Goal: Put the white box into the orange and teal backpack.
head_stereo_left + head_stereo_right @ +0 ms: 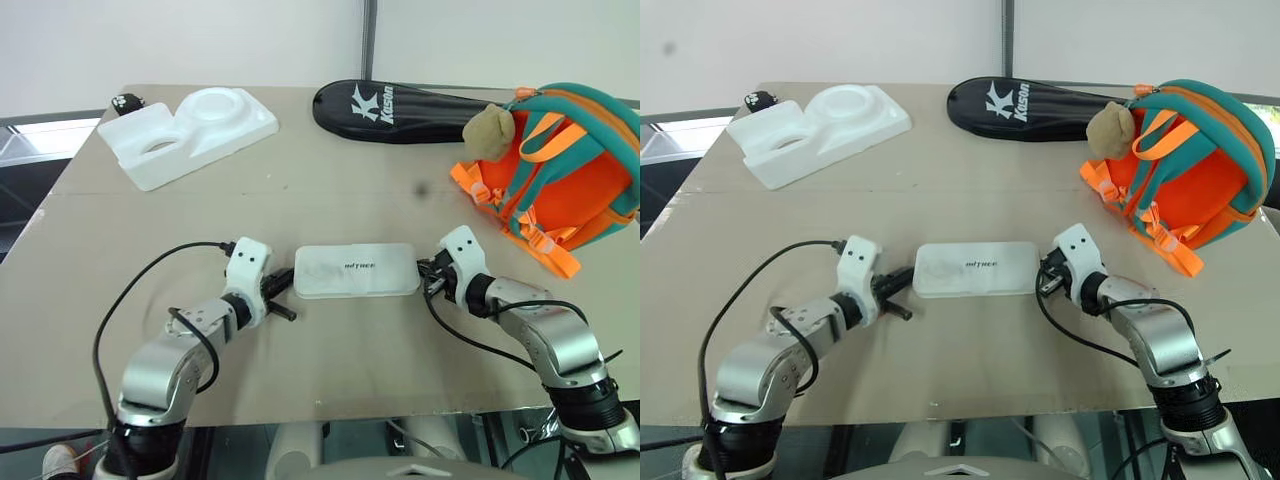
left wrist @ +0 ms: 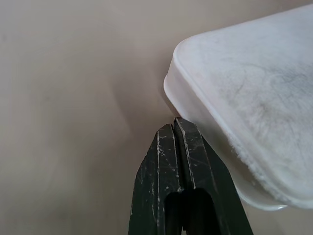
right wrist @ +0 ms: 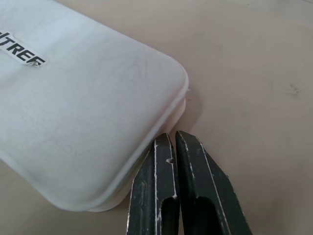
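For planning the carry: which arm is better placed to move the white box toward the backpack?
Right, probably. The right gripper, shut, is at the white box end nearer the backpack.

On the long black racket bag (image 1: 420,110) I read white lettering, "Kason". On the flat white rectangular plastic box (image 3: 73,112), a small dark label ends in "TREE"; its start is cut off.

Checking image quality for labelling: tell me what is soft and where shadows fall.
Left wrist view: white box and table soft, left gripper crisp. Right wrist view: lettering readable, faint shadow beside the box. Left eye view: even light, soft shadow under the backpack.
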